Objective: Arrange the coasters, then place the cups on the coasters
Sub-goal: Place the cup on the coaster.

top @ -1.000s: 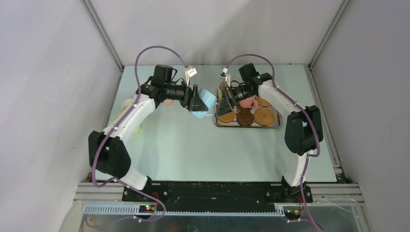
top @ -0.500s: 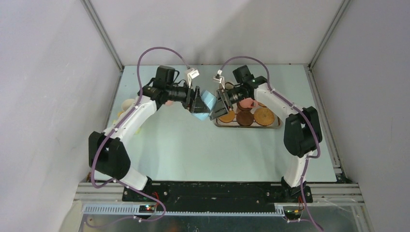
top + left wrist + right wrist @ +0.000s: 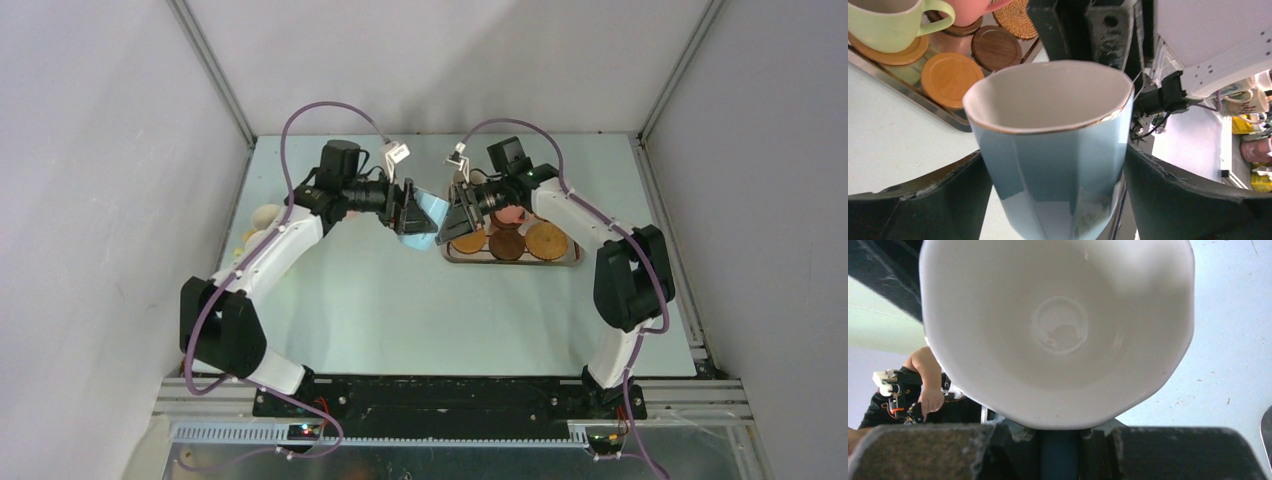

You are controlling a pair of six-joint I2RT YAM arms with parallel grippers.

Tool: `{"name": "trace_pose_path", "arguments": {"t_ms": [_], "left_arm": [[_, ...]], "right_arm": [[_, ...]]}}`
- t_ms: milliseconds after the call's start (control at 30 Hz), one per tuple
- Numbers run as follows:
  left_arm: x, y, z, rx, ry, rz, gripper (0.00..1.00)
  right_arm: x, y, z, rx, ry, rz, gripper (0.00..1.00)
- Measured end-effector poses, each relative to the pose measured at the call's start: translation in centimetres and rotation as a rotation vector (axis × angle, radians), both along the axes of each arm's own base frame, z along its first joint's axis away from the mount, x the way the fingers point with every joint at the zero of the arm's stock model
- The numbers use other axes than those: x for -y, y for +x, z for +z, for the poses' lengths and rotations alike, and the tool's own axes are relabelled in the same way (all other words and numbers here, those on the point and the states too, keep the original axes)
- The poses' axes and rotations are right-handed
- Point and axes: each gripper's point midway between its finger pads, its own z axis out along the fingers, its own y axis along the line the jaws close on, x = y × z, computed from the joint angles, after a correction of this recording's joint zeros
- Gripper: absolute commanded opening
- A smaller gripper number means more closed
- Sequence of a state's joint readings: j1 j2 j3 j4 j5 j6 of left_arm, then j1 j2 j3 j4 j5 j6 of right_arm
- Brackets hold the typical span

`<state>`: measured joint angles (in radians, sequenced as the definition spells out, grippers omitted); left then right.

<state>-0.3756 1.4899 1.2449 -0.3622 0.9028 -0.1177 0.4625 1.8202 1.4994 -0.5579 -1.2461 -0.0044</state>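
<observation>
Cups, counted: 1 blue cup (image 3: 1048,100) is up in the air btwn both grippers. It lies on its side w/ its mouth facing the R arm, just left of the steel tray (image 3: 510,261). 1 green cup (image 3: 883,22) and 1 pink cup (image 3: 973,9) stand in the tray. 1 pale cup (image 3: 266,215) sits at the far-left edge of the table (image 3: 400,310), w/ a second pale shape just nearer. Both are half hidden by the L arm and too small to tell more.

Coasters: 5 counted in the L wrist view, all in the tray.
- 2 orange coasters (image 3: 950,77): one bare, one under the green cup.
- 2 dark brown coasters (image 3: 995,47): one bare, one under the pink cup.
- 1 woven coaster (image 3: 1015,17): bare.

L gripper (image 3: 1053,160): its fingers flank the cup body on both sides, right up against it. Pressing or let go, can't tell.

R gripper (image 3: 1059,452): clenched at the rim, w/ a blue strip of the cup pinched btwn the fingers. Handle or wall, can't tell.

In the way: the R wrist hangs over the tray's back-left part and hides the green cup from the top cam. The grippers are nose to nose w/ only the cup btwn them. Purple cables (image 3: 320,105) loop over both arms. A person's hand (image 3: 932,397) shows in the background of the R wrist view.
</observation>
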Motion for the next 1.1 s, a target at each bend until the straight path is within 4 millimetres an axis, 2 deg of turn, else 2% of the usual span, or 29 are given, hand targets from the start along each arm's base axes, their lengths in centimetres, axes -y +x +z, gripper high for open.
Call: {"name": "trace_pose_path", "arguments": {"t_ms": [200,333,433,500,600,700,767,867,1033,1100], "left_arm": [[-0.2,-0.4,0.9,0.017,-0.011,0.01,1.0],[-1.8,0.1,2.3,0.037,-0.04,0.037,1.0],[-5.1,1.6,4.1,0.064,-0.074,0.111,1.0],[-8.4,3.0,5.3,0.1,-0.068,0.202,1.0],[-12.6,3.4,6.1,0.165,-0.01,0.311,1.0],[-16.2,1.9,6.1,0.225,0.08,0.395,1.0],[-18.3,0.2,5.4,0.255,0.147,0.452,1.0],[-21.1,-3.1,2.9,0.265,0.259,0.554,1.0],[-23.8,-7.2,-1.4,0.306,0.411,0.716,1.0],[-24.7,-8.0,-2.0,0.348,0.45,0.779,1.0]], "right_arm": [[-0.1,-0.4,-0.2,0.041,0.008,0.027,0.0],[0.1,-0.5,-0.3,0.074,-0.014,0.024,0.0],[0.4,-0.2,-1.2,0.095,-0.065,0.003,0.0],[0.8,0.2,-2.1,0.113,-0.115,-0.019,0.0],[1.6,1.1,-3.5,0.157,-0.195,-0.056,0.0],[2.7,2.2,-4.8,0.22,-0.281,-0.095,0.0],[3.6,3.0,-5.3,0.266,-0.332,-0.123,0.0],[5.1,4.3,-5.4,0.352,-0.405,-0.163,0.0],[6.9,5.8,-5.8,0.449,-0.502,-0.205,0.0],[7.2,6.2,-6.3,0.482,-0.529,-0.215,0.0]]}}
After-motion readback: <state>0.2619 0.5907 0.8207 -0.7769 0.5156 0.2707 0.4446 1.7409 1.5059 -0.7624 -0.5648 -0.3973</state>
